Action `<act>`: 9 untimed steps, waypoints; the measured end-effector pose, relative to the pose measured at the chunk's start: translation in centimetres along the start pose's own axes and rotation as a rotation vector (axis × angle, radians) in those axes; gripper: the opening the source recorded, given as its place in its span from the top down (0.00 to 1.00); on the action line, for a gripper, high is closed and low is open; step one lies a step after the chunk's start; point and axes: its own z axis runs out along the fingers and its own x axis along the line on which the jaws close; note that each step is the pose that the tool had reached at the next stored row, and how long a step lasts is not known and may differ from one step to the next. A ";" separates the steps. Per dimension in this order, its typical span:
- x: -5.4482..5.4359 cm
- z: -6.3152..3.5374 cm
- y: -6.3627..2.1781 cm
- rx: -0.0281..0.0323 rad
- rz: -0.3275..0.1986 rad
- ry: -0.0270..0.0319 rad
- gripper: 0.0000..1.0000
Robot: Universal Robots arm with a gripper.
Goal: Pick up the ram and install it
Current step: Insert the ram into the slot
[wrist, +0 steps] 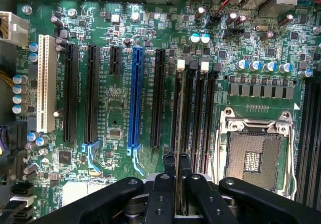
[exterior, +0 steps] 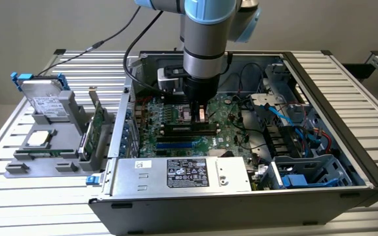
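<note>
Subject: the ram (wrist: 179, 116). In the wrist view it is seen edge-on, as a thin pale line standing on its long edge. Its long axis runs parallel to the black memory slots (wrist: 198, 113) and to the blue slot (wrist: 134, 98) beside them. Its middle lies between the fingers. One end reaches towards the white latches (wrist: 181, 63) at the slots' far end.

Claw: the gripper (wrist: 177, 159) is narrow, with both black fingers (wrist: 161, 194) pressed on the flat faces of the ram. The stick passes straight through the gap and projects beyond the fingertips. The grip sits near the middle, not on one end portion.

Location: the ram lines up over the memory slot furthest from the open processor socket (wrist: 253, 158), on the green motherboard (wrist: 115, 113). Whether its lower edge is touching the slot or sits clear of it cannot be determined.

Exterior view: the arm (exterior: 205, 44) comes down from the upper centre of the frame into the open computer case (exterior: 346, 123). The gripper is low over the board at centre frame, above the power supply (exterior: 182, 174) in the picture. The ram shows there as a long dark stick between the fingertips. A grey tray (exterior: 18, 167) sits on the slatted table (exterior: 373, 216) at the exterior view's left, right beside the case.
</note>
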 end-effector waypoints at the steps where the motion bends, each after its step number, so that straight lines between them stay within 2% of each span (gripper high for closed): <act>1: 0.0 0.00 0.00 -0.0003 0.000 0.0000 0.87; 9: 0.0 -0.10 -0.02 -0.0029 0.000 0.0003 0.87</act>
